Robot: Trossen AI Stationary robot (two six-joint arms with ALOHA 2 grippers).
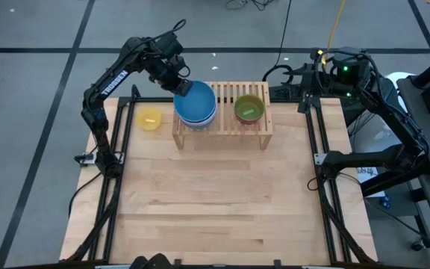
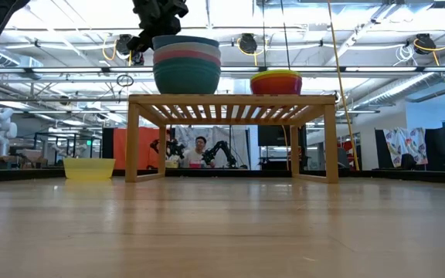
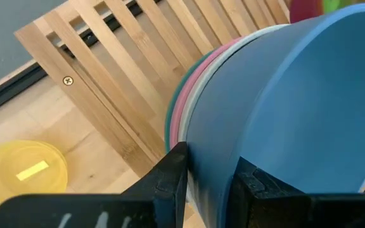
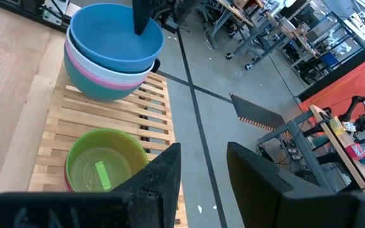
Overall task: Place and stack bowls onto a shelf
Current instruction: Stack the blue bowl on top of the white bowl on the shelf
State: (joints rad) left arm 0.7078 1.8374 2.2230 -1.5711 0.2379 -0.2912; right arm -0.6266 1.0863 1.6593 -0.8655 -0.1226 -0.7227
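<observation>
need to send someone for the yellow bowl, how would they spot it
Start at the wooden shelf at the table's far edge. Beside its left leg, down on the tabletop, sits the yellow bowl. It is the only bowl off the shelf, standing alone and unstacked.

Wooden table (image 1: 200,209); person (image 2: 200,147) seated in room beyond; grey floor (image 1: 36,90)

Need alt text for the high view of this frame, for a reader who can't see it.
Seen from above, the left gripper pinches the rim of the blue bowl topping a stack on the shelf; a lime green bowl sits further along it. A yellow bowl rests on the table, and the right arm waits off the table's edge.
</observation>
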